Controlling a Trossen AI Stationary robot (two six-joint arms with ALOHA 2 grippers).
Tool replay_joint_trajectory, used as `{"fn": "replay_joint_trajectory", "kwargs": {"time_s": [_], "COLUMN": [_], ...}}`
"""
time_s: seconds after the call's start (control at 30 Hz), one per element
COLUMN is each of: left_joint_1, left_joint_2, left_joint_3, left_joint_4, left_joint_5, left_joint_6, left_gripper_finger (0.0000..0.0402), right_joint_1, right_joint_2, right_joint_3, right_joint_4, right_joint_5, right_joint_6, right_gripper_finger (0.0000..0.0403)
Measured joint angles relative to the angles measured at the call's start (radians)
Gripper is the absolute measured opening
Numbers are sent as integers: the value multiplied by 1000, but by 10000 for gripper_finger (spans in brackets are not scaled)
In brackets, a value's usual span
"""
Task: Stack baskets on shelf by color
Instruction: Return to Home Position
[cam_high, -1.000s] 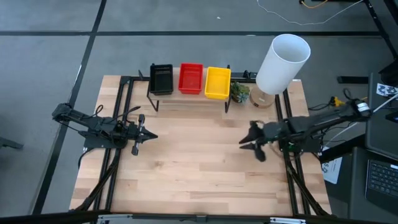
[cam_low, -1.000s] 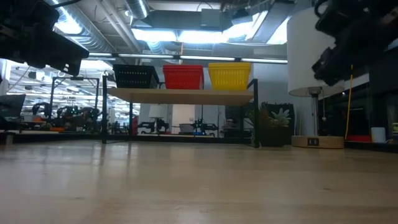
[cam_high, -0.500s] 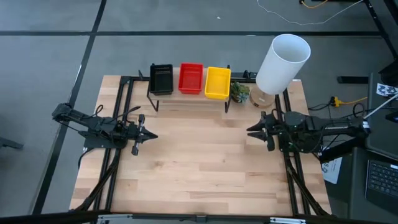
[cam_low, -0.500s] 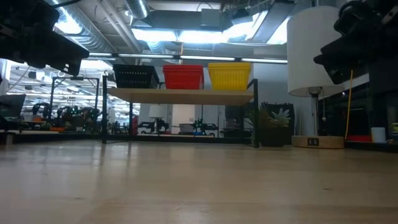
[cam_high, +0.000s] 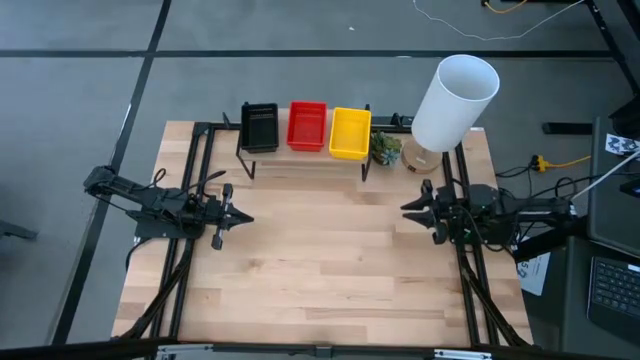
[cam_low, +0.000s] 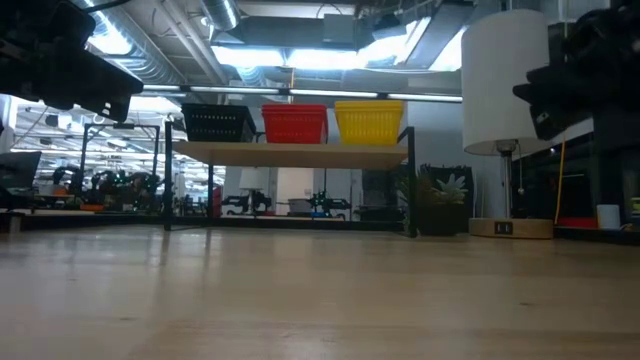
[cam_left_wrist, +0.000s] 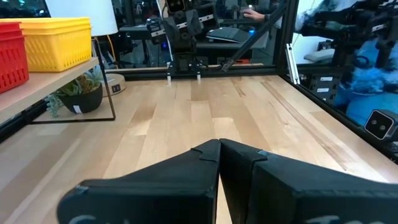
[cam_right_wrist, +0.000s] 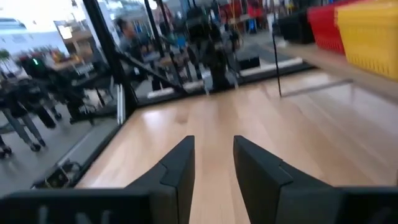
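The black baskets (cam_high: 259, 126), red baskets (cam_high: 306, 126) and yellow baskets (cam_high: 350, 132) sit side by side on the shelf (cam_low: 290, 155) at the table's (cam_high: 320, 285) far edge, while the left gripper (cam_high: 243, 218), jaws closed, and the right gripper (cam_high: 406, 210), jaws slightly apart and empty, hover over opposite sides.

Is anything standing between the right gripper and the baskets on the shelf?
Nothing visible does. Bare tabletop lies between the right gripper and the shelf holding the baskets. The small plant and lamp stand beside the shelf's end, off that line. The left gripper waits at the table's left.
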Motion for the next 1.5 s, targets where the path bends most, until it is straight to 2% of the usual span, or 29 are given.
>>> {"fn": "replay_joint_trajectory", "kwargs": {"time_s": [0.1,1.5], "left_joint_1": [0,0], "left_joint_2": [0,0], "left_joint_3": [0,0], "left_joint_4": [0,0], "left_joint_5": [-1,-1], "left_joint_6": [0,0], "left_gripper_finger": [2,2], "right_joint_1": [-1,-2], "right_joint_2": [-2,-3], "right_joint_3": [-38,-37], "right_joint_4": [90,88], "right_joint_5": [-3,-6], "right_joint_6": [-2,-2], "right_gripper_finger": [110,110]}}
